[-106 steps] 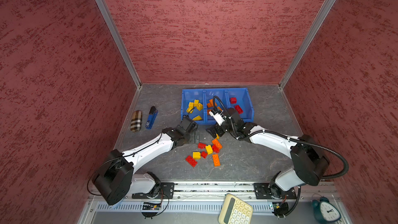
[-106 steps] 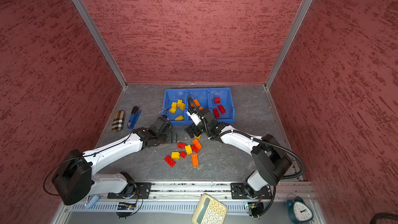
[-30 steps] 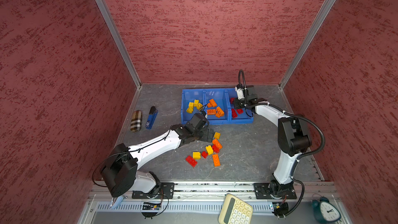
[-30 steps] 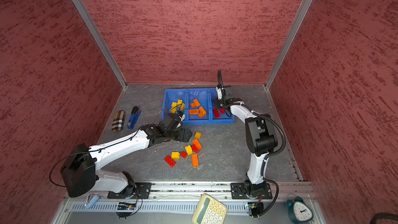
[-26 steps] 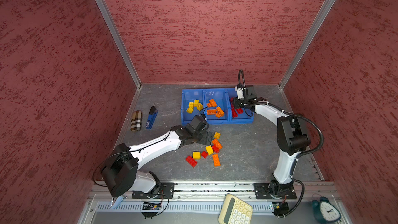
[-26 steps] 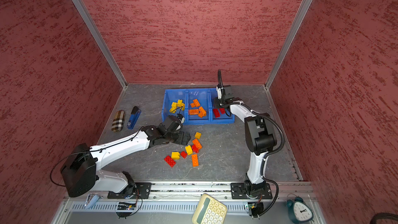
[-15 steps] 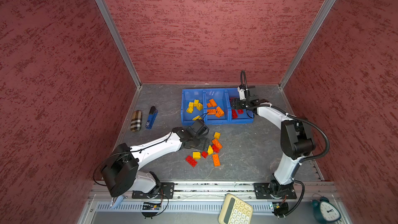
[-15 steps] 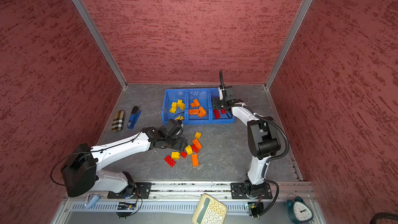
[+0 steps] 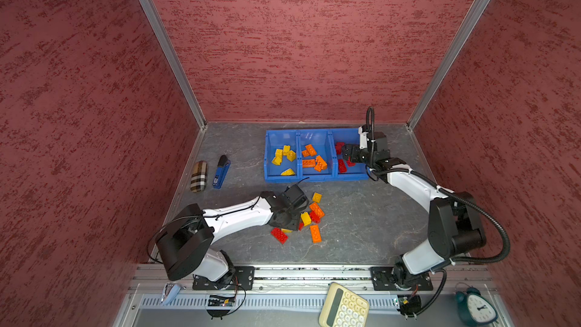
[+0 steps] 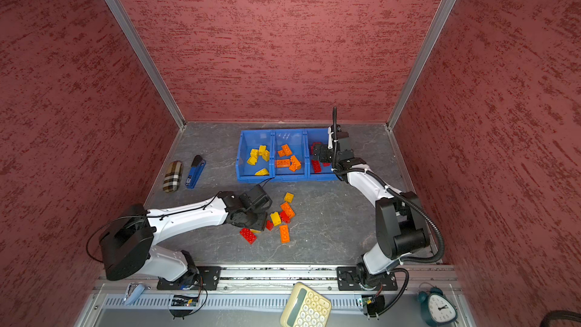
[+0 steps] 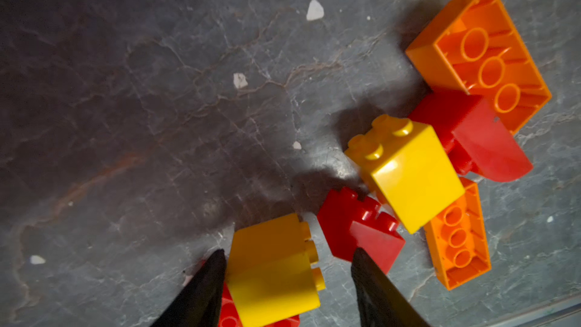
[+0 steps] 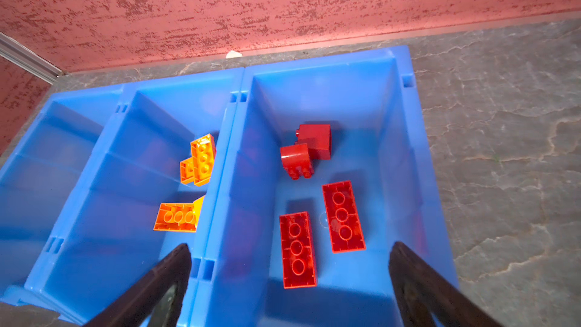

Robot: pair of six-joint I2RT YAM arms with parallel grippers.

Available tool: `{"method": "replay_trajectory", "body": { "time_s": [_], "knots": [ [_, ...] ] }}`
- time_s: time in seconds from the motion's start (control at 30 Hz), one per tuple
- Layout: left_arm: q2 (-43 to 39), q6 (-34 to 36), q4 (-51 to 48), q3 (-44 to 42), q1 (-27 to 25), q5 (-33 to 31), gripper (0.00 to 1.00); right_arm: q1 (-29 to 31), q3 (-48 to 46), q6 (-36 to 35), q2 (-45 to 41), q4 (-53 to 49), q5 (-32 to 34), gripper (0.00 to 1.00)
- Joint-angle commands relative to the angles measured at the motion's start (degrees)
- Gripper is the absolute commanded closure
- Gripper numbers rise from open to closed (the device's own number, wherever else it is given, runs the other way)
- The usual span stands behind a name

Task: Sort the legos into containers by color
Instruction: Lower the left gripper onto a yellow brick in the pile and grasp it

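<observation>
Step in hand: a yellow brick (image 11: 270, 278) lying on the desk (image 11: 125, 89) is being taken by the left claw (image 11: 287, 250); it is judged to be bound for the yellow bin.
Left claw: half narrowed and set astride the yellow brick. One finger (image 11: 204, 287) is laid against the brick's side and a gap is seen at the other, so no grip is made yet.
Right claw (image 12: 290, 246): spread wide and empty, held above the red bin (image 12: 314, 67) at the right end of the row. Four red bricks (image 12: 297, 250) are seen lying in that bin.
Containers (image 9: 314, 179): yellow pieces are kept in the left bin, orange in the middle, red in the right. No mixing is seen.
Loose legos (image 9: 315, 233): a small mixed cluster is left on the desk in front of the containers, so the sort is judged well past halfway.
Next move: the gap must be closed squarely on the yellow brick, which must then be lifted clear and carried to the left bin.
Risk: a red wedge (image 11: 361, 231) lies just beside the free finger and could be nudged or caught. Another red piece (image 11: 229, 316) is partly hidden under the yellow brick.
</observation>
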Motion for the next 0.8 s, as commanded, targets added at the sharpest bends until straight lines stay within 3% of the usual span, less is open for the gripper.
{"method": "replay_trajectory", "body": {
  "time_s": [0.0,0.2,0.53,0.77],
  "knots": [
    [2.9,-1.0,-0.9,-0.5,-0.7,-1.8,0.37,0.3,0.4,0.8,0.3,2.8,1.4,0.01],
    [3.7,-1.2,-1.0,-0.4,-1.1,-2.5,0.39,0.2,0.2,1.0,0.7,2.9,0.8,0.01],
    [-8.2,0.5,0.5,-3.5,-1.0,-3.6,0.26,0.3,0.0,1.4,-0.8,2.0,-1.2,0.01],
    [-11.2,1.0,-1.5,-5.3,-1.1,-3.4,0.35,1.4,-6.2,1.9,-10.4,2.7,-5.1,0.01]
  ]
}}
